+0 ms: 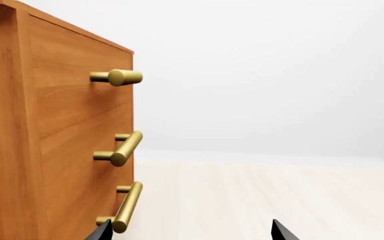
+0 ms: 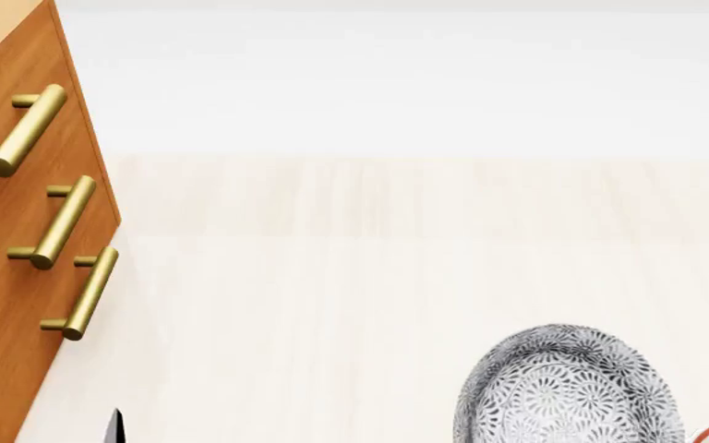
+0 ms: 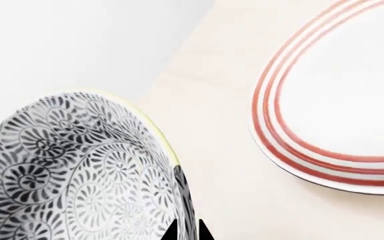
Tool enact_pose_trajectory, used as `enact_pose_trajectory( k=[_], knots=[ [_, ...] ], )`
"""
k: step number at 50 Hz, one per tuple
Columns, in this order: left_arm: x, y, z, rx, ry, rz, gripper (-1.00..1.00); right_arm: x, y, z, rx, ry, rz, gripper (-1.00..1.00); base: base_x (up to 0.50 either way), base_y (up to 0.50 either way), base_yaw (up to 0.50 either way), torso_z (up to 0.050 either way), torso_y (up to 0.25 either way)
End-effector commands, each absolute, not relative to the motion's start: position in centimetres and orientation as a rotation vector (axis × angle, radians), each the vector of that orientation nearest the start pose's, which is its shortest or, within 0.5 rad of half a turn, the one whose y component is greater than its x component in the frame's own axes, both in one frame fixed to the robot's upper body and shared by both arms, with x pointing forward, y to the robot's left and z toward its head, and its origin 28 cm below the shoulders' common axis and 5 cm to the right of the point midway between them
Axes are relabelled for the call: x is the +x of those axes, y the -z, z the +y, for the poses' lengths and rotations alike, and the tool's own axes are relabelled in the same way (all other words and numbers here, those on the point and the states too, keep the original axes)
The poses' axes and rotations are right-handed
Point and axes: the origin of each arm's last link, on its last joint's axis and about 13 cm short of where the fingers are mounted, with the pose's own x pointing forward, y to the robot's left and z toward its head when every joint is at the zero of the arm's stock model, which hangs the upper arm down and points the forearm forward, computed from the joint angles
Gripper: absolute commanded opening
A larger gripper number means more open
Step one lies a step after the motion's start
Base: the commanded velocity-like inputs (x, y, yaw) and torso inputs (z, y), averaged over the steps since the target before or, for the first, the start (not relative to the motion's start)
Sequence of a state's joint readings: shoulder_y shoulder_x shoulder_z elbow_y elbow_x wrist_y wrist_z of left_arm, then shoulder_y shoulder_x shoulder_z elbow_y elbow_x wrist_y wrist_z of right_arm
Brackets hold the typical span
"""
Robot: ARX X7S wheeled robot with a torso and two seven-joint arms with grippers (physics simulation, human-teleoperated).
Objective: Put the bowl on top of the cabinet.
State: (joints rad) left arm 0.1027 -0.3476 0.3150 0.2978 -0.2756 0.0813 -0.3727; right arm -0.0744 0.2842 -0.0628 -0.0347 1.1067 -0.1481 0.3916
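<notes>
Grey-patterned bowl (image 2: 568, 388) sits pinched at its rim in the right gripper (image 3: 185, 231); the cabinet (image 2: 10, 258) stands well off toward the left gripper (image 1: 188, 231), which gapes empty.

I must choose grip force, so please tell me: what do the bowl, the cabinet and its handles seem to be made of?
Bowl: probably glazed ceramic, with a smooth printed grey-black floral pattern and a pale yellowish rim. Cabinet: wood or wood veneer, with visible orange-brown grain and a satin finish. Handles: apparently brushed brass, gold-coloured bars with a soft sheen.

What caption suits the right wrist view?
Right gripper pinching the rim of the patterned bowl, beside a red-ringed plate.
</notes>
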Motion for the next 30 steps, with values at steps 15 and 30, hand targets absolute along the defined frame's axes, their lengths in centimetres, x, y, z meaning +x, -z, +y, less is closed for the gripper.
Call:
enact_pose_trajectory(
  k=[15,30],
  knots=[
    [17.9,-4.7,20.4,-0.035,0.031,-0.145,1.0,16.8,-7.2,-14.0,0.451,0.516,-0.238,-1.0,0.0,0.0,0.0,0.0,0.001],
    [17.9,-4.6,20.3,-0.034,0.034,-0.139,1.0,18.1,-8.7,-13.7,0.215,0.5,-0.135,-1.0,0.0,0.0,0.0,0.0,0.0]
  ],
)
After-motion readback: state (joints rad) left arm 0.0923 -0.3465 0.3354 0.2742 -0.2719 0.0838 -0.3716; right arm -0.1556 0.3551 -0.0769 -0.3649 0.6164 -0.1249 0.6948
